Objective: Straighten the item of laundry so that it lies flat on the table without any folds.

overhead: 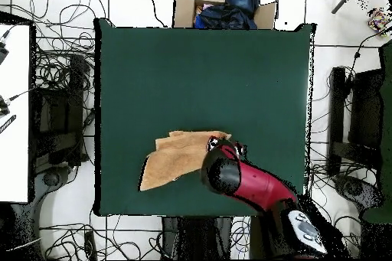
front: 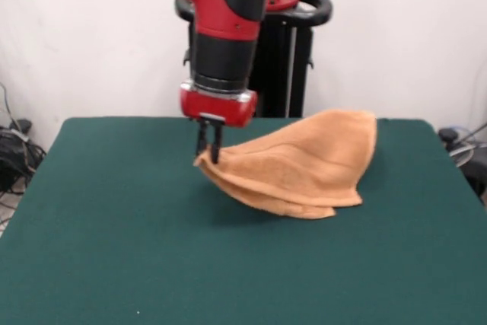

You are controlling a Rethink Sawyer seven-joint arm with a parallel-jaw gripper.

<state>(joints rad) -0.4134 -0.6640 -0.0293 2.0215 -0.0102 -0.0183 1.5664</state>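
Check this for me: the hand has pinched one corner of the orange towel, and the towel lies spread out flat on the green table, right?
Not flat. In the front view the hand is shut on a corner of the towel, but the towel is folded in layers, its pinched end raised off the green table.

Bare dark green felt worktop (front: 114, 226) lies open before me and to either side. Only the folded orange-tan terry towel (front: 304, 161), bunched at my gripper (front: 209, 146), blocks the near stretch by my pedestal.
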